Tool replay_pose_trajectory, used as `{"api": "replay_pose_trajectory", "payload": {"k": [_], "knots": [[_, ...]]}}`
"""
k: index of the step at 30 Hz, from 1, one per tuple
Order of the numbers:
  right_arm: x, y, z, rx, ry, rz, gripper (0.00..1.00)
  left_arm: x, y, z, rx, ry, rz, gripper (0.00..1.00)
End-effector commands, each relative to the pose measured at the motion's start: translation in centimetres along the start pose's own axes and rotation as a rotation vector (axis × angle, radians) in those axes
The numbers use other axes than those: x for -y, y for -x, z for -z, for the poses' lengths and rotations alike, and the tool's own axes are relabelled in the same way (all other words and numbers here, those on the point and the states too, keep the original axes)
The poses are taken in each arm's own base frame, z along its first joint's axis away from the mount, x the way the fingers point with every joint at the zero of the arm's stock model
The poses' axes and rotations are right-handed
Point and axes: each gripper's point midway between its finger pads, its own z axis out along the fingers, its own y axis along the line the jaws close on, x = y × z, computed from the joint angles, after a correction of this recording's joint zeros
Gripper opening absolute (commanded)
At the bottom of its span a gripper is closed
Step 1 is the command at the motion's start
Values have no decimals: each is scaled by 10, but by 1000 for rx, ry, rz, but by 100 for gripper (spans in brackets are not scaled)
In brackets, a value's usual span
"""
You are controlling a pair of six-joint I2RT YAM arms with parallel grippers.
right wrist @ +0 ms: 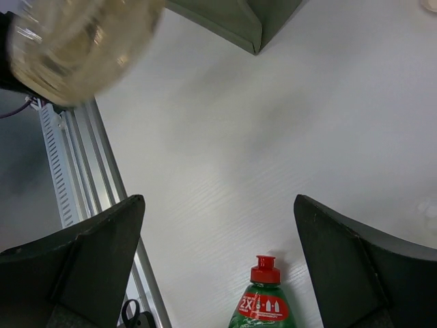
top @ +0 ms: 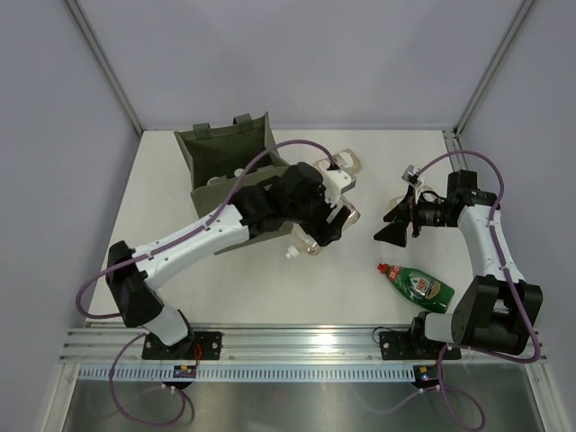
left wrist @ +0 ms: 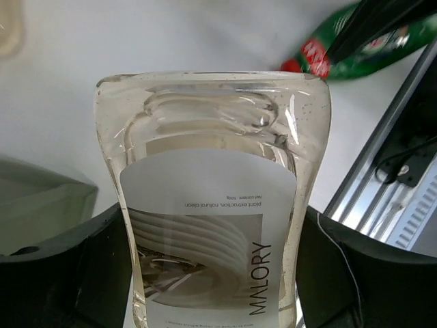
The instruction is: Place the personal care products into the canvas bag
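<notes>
The left gripper (left wrist: pixel 213 236) pinches an amber bottle (left wrist: pixel 212 130) between its two fingers (left wrist: pixel 68 273), one finger pressed against each narrow side. The white label facing the wrist camera reads "MALORY". In the overhead view the bottle is outside the bag (top: pixel 225 157), just off its near right corner, with the white cap (top: pixel 290 254) pointing toward the near edge of the table (top: pixel 270 297).

The olive bag stands upright with its mouth open at the far left-centre of the table. Its handles are at the rim, and what it contains is too dark to make out. A second amber bottle (top: pixel 348 163) lies just right of the bag. A third (top: pixel 351 214) shows partly from behind the right gripper.

The right gripper (right wrist: pixel 218 205) has its jaws spread wide and holds nothing. It hangs over bare table to the right of the held bottle, well apart from it. The green bottle (right wrist: pixel 263 304) lies flat on the table with its red cap (right wrist: pixel 265 269) toward the bag. It is near the right arm's base, and in the right wrist view it sits low between the open fingers. A few small translucent items beside the right arm's wrist are too unclear to name. The aluminium rail (top: pixel 297 346) runs along the near edge.
</notes>
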Motion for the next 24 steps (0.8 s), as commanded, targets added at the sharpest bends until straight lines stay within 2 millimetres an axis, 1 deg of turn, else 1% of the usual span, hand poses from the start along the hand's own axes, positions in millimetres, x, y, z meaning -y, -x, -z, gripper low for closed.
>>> {"api": "replay_pose_trajectory", "payload": {"k": [1, 2, 3, 4, 5, 6, 7, 8, 10, 11, 13, 14, 16, 17, 18, 19, 20, 21, 22, 23, 24], "knots": [[-3, 25, 5, 55, -3, 62, 99, 0, 122, 96, 409, -30, -33, 0], [-3, 25, 5, 54, -4, 62, 100, -10, 135, 111, 452, -13, -24, 0], [-2, 24, 5, 52, -5, 61, 99, -13, 145, 123, 487, -4, -27, 0], [-1, 24, 5, 50, -5, 58, 100, -16, 165, 147, 556, 8, -36, 0], [-1, 24, 5, 51, -6, 59, 100, -30, 175, 159, 591, 39, -31, 0], [-2, 23, 5, 50, -5, 57, 99, -37, 185, 172, 627, 55, -32, 0], [-1, 23, 4, 50, -5, 57, 99, -44, 199, 193, 686, 80, -40, 0], [-1, 23, 4, 50, -5, 57, 100, -64, 207, 207, 728, 130, -30, 0], [-2, 23, 4, 51, -3, 55, 99, -87, 215, 224, 771, 194, -29, 0], [-1, 23, 4, 51, -4, 57, 99, -109, 219, 237, 805, 249, -22, 0], [-2, 23, 4, 52, -1, 54, 99, -130, 217, 241, 815, 295, -26, 0], [-2, 23, 4, 52, -1, 54, 99, -150, 214, 244, 815, 349, -41, 0], [-2, 22, 3, 52, 3, 52, 99, -168, 207, 242, 798, 387, -60, 0], [-1, 23, 4, 53, 1, 52, 100, -184, 203, 245, 793, 423, -57, 0], [-1, 23, 4, 52, 0, 52, 100, -194, 193, 238, 767, 435, -51, 0], [-1, 23, 4, 50, -2, 55, 99, -203, 187, 237, 753, 452, -65, 0], [-1, 23, 4, 50, -3, 57, 100, -219, 180, 240, 744, 489, -61, 0], [-1, 22, 4, 48, -3, 56, 99, -231, 164, 228, 703, 504, -49, 0], [0, 21, 4, 44, -3, 62, 99, -240, 157, 226, 685, 527, -63, 0], [-1, 20, 4, 39, -3, 62, 99, -252, 148, 230, 678, 558, -62, 0], [-2, 19, 3, 32, 0, 69, 99, -258, 141, 228, 661, 565, -62, 0]]}}
